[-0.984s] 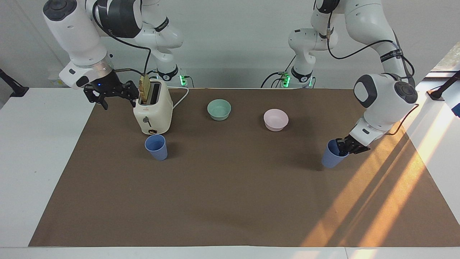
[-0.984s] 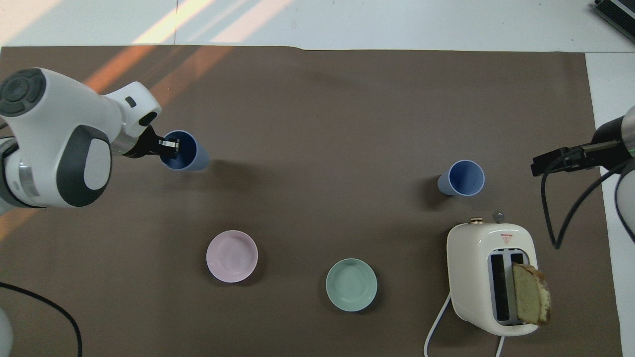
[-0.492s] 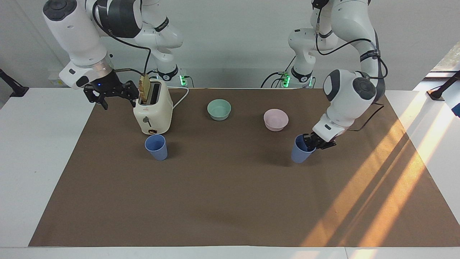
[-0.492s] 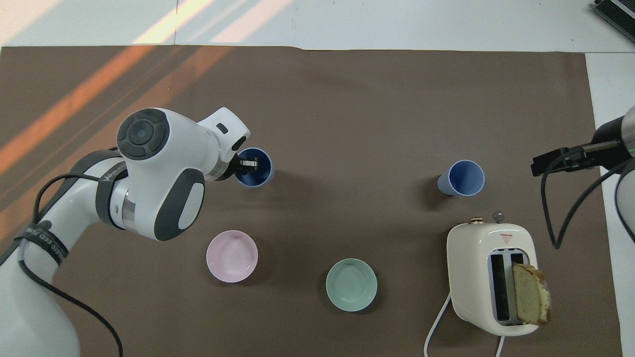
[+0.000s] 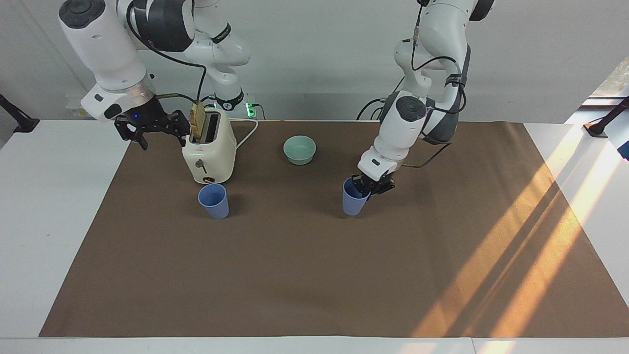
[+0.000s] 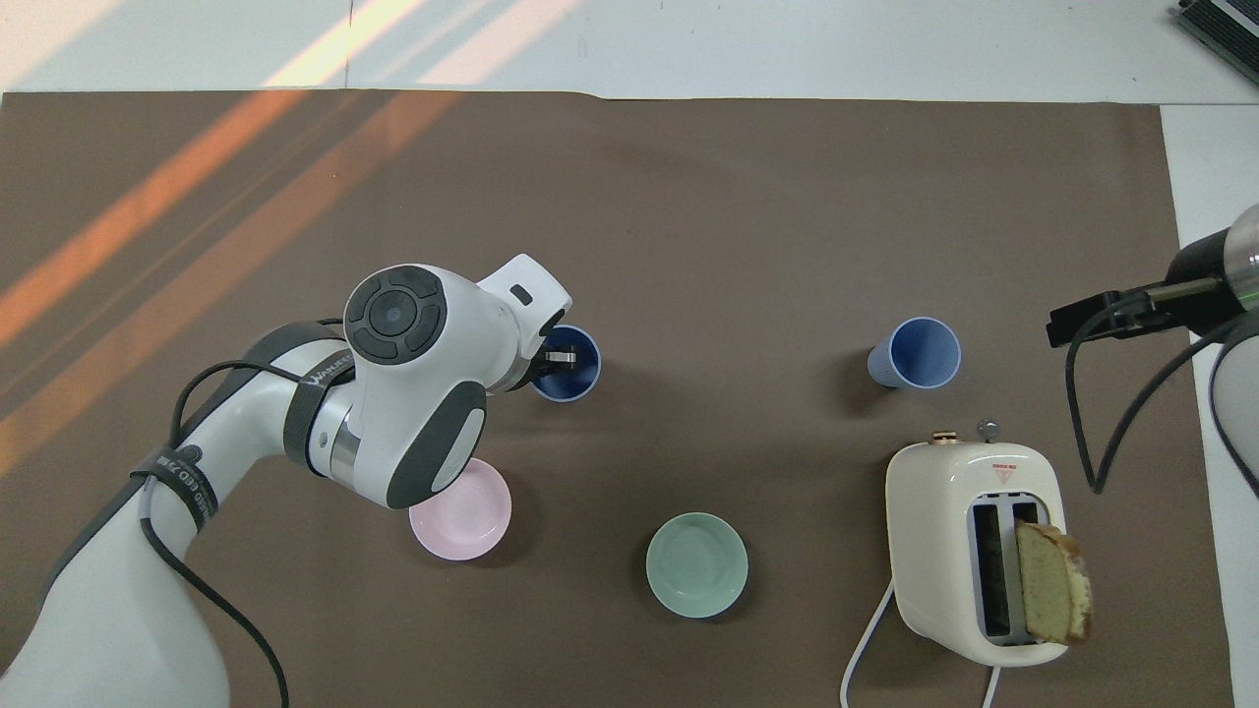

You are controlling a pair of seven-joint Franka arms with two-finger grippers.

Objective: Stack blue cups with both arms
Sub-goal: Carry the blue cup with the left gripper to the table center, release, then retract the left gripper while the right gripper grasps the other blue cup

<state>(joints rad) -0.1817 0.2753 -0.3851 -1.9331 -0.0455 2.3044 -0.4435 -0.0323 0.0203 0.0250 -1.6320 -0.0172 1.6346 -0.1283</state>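
Observation:
My left gripper (image 5: 365, 190) is shut on the rim of one blue cup (image 5: 353, 202), one finger inside it, and holds it upright low over the middle of the brown mat. In the overhead view the left gripper (image 6: 560, 358) sits at the rim of this cup (image 6: 572, 379). The other blue cup (image 5: 214, 200) stands upright on the mat just farther from the robots than the toaster; it also shows in the overhead view (image 6: 922, 354). My right gripper (image 5: 152, 125) waits in the air beside the toaster, at the right arm's end (image 6: 1087, 324).
A cream toaster (image 5: 209, 152) with a bread slice (image 6: 1052, 582) in one slot stands near the right arm. A teal bowl (image 5: 300, 149) sits near the robots at the middle. A pink bowl (image 6: 472, 521) lies partly under my left arm.
My left gripper has carried its blue cup from the left arm's end of the mat to the middle, toward the other cup. The right arm has not moved.

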